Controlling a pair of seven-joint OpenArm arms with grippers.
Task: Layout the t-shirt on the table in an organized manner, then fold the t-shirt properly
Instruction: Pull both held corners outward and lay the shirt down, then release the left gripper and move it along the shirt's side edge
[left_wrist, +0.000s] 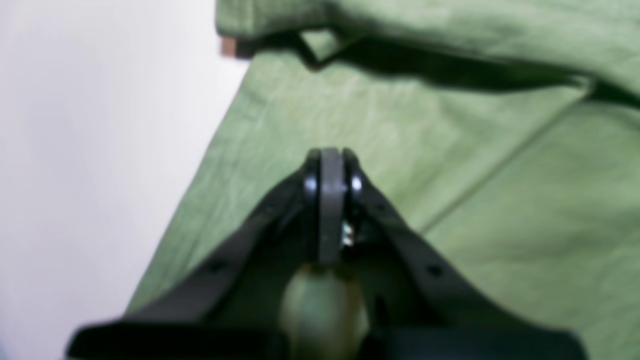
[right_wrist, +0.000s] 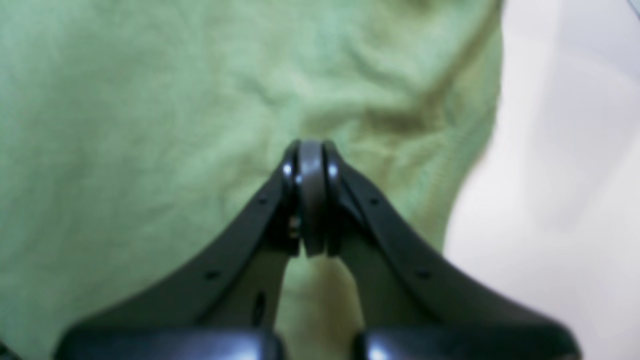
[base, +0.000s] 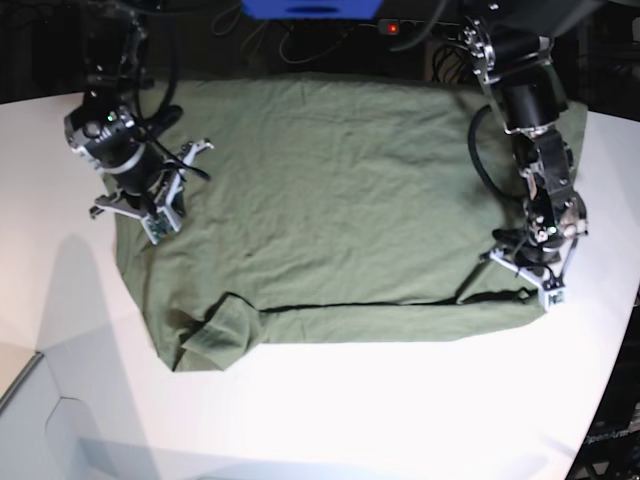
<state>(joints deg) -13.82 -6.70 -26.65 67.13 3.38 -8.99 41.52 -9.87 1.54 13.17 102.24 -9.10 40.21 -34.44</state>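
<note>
The t-shirt (base: 330, 200) is spread lengthwise across the surface (base: 400, 400); both the left claw (base: 545, 280) and right claw (base: 150, 215) are pressed together at opposite ends.

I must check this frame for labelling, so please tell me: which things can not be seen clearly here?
- Base view: the far hem of the olive-green cotton t-shirt fades into the dark background past the white table.
- Base view: the left gripper and right gripper are too small to show whether cloth is pinched.
- Both wrist views: blurred; the black fingers hide the cloth under them.
- The pale label is not identifiable.
</note>
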